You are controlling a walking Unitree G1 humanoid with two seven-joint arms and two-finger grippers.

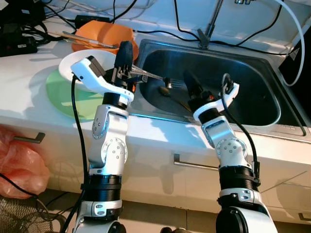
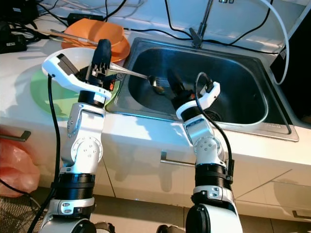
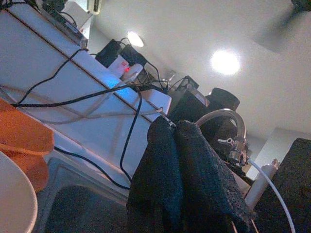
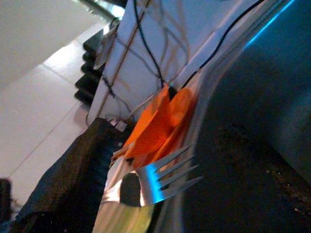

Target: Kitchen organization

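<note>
— Two arms. What is the left end effector (image 1: 127,63) doing?
— Pinching a fork (image 1: 154,76) over the sink (image 1: 252,116).
— And the right end effector (image 1: 190,85)?
— Over the sink; can't tell. Its wrist camera shows the fork's prongs.

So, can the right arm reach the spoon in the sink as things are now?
Probably yes. The right gripper is already over the sink, higher than the spoon on the basin floor. Only the fork held by the left gripper juts out above it.
</note>
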